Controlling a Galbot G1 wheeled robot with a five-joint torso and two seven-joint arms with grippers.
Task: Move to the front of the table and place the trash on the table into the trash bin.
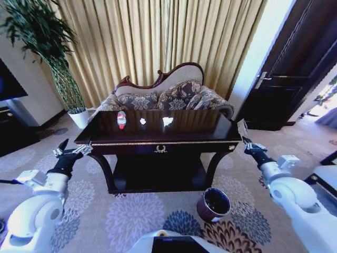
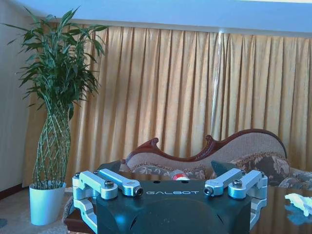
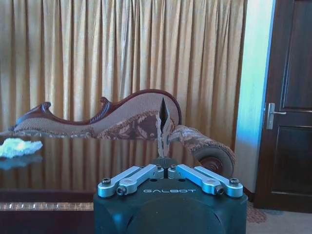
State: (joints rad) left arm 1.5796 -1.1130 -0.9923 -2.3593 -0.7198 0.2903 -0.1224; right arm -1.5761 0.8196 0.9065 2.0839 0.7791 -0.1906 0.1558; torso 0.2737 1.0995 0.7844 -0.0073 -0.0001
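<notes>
While the sofa [image 1: 174, 95] backs the table [image 1: 158, 138], left tool [image 1: 63, 149] spread, right tool [image 1: 243, 132] pressed together.

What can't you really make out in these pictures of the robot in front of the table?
- Bin, head view: its dark inside hides whether anything lies in it.
- Bottle, head view: label too small to read; in the left wrist view the left gripper hides all but its far end.
- Paper wad, left wrist view: cut off by the picture's edge.
- Table lower shelf, head view: in shadow, so what lies on it is unclear.
</notes>
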